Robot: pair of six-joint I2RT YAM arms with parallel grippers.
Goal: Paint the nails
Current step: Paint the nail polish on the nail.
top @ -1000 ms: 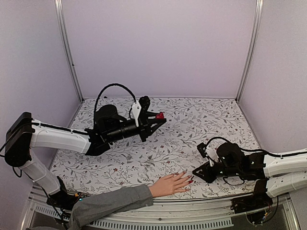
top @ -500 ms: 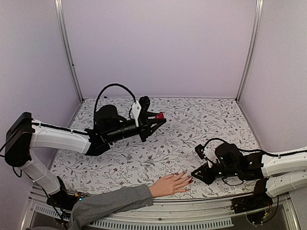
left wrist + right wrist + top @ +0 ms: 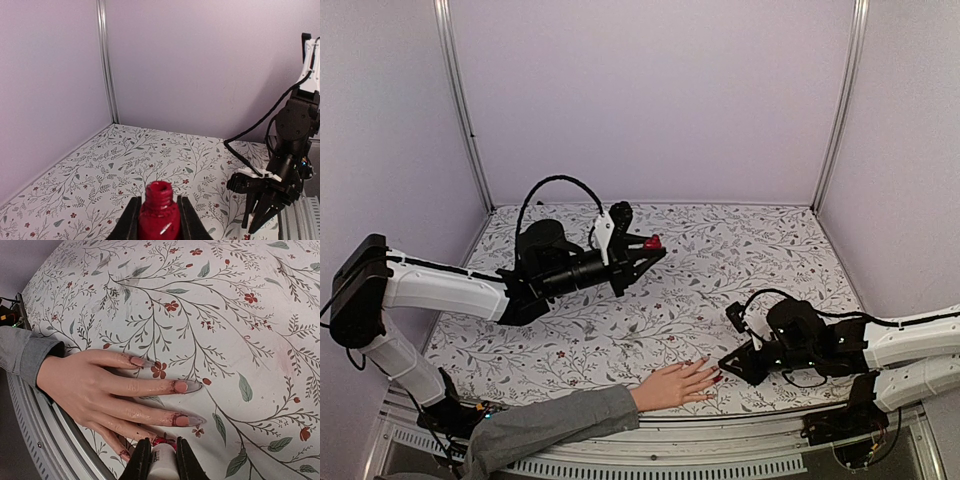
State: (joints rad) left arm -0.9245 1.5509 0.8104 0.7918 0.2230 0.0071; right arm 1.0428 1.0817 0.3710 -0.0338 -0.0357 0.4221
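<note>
right gripper (image 3: pixel 161 445) pinches white brush cap (image 3: pixel 163 466) at hand's (image 3: pixel 85 385) nails (image 3: pixel 181 387); left gripper (image 3: pixel 159 200) clamps open red bottle (image 3: pixel 159 224) well beyond hand

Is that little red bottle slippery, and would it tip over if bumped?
Probably slippery: the red bottle looks glossy, like glass, pinched in the left jaws. It looks small and narrow, so a bump would likely tip it. Its neck is open, with the white cap in the right jaws, so tipping might spill polish.

left tool (image 3: pixel 653 244) raised, right tool (image 3: pixel 726 364) low
</note>
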